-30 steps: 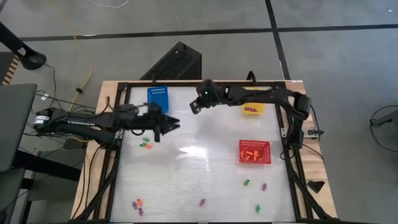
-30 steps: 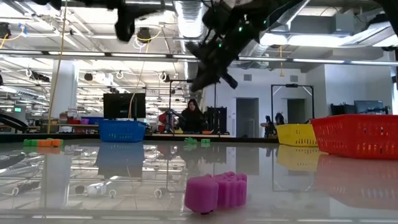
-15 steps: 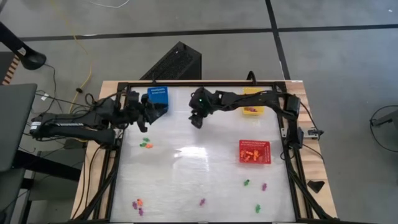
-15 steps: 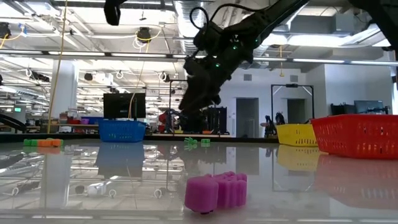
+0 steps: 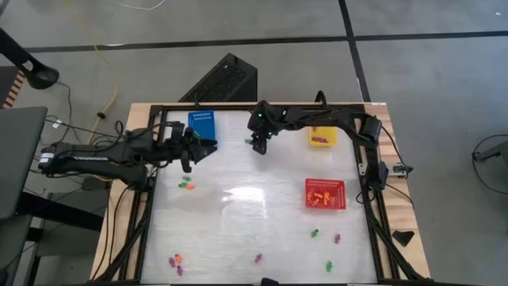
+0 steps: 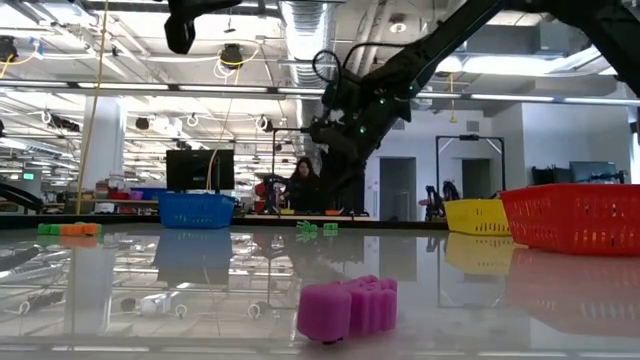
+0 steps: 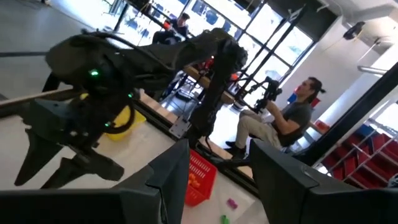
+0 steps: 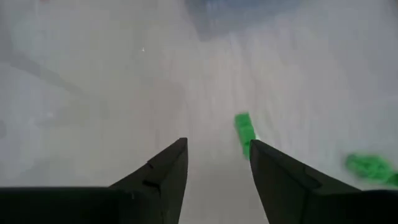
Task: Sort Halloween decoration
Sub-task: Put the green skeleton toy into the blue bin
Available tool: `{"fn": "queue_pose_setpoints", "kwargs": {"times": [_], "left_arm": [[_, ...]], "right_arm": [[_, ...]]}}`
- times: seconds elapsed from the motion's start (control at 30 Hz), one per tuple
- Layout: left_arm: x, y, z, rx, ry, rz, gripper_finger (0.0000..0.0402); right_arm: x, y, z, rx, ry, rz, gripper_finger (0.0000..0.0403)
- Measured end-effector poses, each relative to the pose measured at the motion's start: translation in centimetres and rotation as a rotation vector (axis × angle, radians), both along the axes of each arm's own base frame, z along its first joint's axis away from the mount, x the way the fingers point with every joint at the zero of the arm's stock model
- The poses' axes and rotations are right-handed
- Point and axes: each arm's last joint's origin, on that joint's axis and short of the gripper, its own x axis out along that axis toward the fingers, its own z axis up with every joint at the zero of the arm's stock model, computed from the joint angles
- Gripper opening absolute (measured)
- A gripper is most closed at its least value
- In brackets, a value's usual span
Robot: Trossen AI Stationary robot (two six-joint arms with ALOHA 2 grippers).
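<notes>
- High view, from the left: my left gripper (image 5: 193,152) hangs beside the blue basket (image 5: 202,124), fingers apart and empty, having pulled back toward it.
- My right gripper (image 8: 214,163), fingers parted and empty, has come down above a green piece (image 8: 244,129); next I must drop and pinch it.
- Other pieces (image 5: 186,185) lie scattered.

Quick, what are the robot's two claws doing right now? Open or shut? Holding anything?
Left gripper: open, holding nothing.
Right gripper: open, holding nothing, just above a green piece.
</notes>
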Motion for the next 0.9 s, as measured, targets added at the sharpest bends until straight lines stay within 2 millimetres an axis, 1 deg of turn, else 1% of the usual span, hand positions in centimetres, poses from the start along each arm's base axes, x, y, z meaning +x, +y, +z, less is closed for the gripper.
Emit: {"fn": "queue_pose_setpoints", "kwargs": {"times": [0.07,0.17,0.23,0.33,0.43,0.67,0.9], "left_arm": [[0.3,-0.1,-0.1,-0.013,0.002,-0.005,0.0158],[0.6,-0.1,-0.4,-0.041,0.017,0.002,0.0158],[0.8,-0.1,-0.5,-0.053,0.020,0.007,0.0158],[1.2,-0.2,-0.7,-0.063,0.023,0.005,0.0157],[1.4,-0.2,-0.9,-0.068,0.035,0.013,0.0158],[1.8,-0.2,-1.1,-0.075,0.033,0.021,0.0158],[2.0,-0.2,-1.1,-0.067,0.034,0.024,0.0158]], "right_arm": [[0.1,-0.2,-1.1,0.018,0.028,-0.009,0.0204],[0.1,-0.2,-1.6,0.031,0.041,-0.019,0.0211],[0.6,-0.4,-1.8,0.012,0.026,-0.028,0.0217],[0.4,-0.7,-2.8,0.031,0.077,-0.035,0.0224],[0.8,-1.2,-3.0,0.021,0.090,-0.050,0.0228],[1.6,-2.4,-1.9,-0.008,0.089,-0.044,0.0231],[1.3,-2.2,-1.9,-0.031,0.137,0.045,0.0231]]}}
